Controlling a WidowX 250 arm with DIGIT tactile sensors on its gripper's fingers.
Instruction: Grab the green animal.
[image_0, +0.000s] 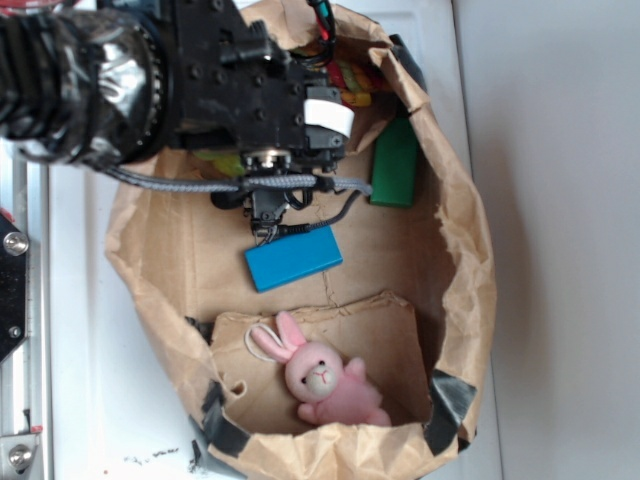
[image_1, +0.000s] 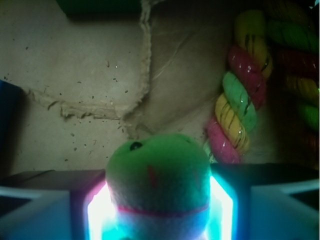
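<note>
My pincer (image_1: 159, 210) is closed on the green animal (image_1: 157, 185), one finger pressed to each flank, head poking out between them. It sits at the far end of the paper bag (image_0: 465, 250), just left of the striped rope (image_1: 240, 100); in the outside view my arm hides it. Looks soft, light and squashy, so a mid-body hold should suit. Blue block (image_0: 293, 257), green block (image_0: 396, 165) and pink bunny (image_0: 325, 380) lie apart.

The green animal (image_1: 159, 187) sits between the end effector (image_1: 159, 210) fingers, rope (image_1: 240, 107) to its right.
</note>
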